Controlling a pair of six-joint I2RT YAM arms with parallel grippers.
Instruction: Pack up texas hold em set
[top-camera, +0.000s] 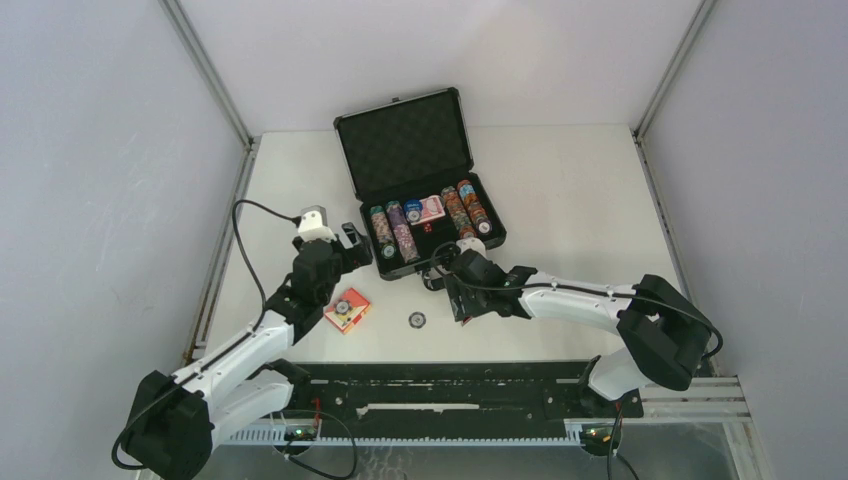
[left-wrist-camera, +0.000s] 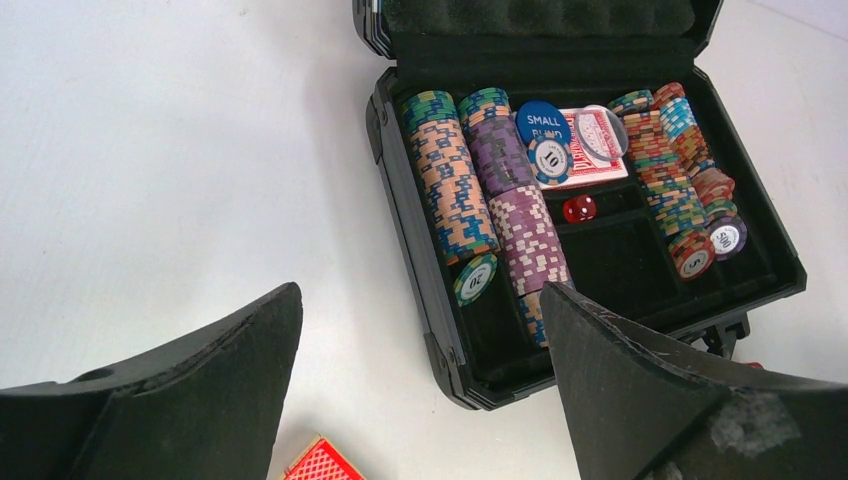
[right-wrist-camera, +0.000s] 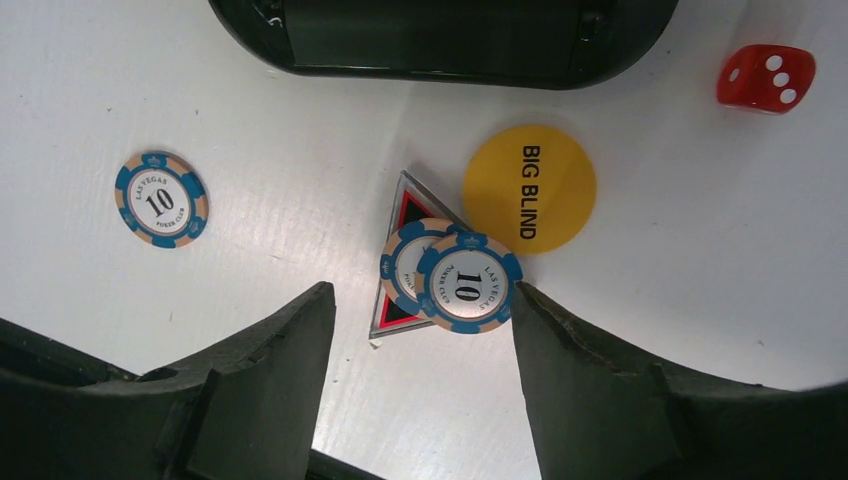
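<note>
The open black case (top-camera: 405, 150) stands at the table's middle back. Rows of poker chips (left-wrist-camera: 455, 195), a red card box (left-wrist-camera: 592, 145), a blue small-blind button (left-wrist-camera: 543, 122) and a red die (left-wrist-camera: 579, 208) lie in its foam tray. My left gripper (left-wrist-camera: 420, 292) hangs open and empty just left of the case's near corner (left-wrist-camera: 470, 385). My right gripper (right-wrist-camera: 422, 292) is open over the table in front of the case, its fingers either side of two overlapping blue 10 chips (right-wrist-camera: 465, 283) that lie on a small triangular piece (right-wrist-camera: 398, 310).
On the table lie a yellow big-blind button (right-wrist-camera: 530, 188), a red die (right-wrist-camera: 766, 78), a lone 10 chip (right-wrist-camera: 161, 199) and a second red card box (top-camera: 347, 310) with a round piece on top. Grey walls enclose the table on three sides.
</note>
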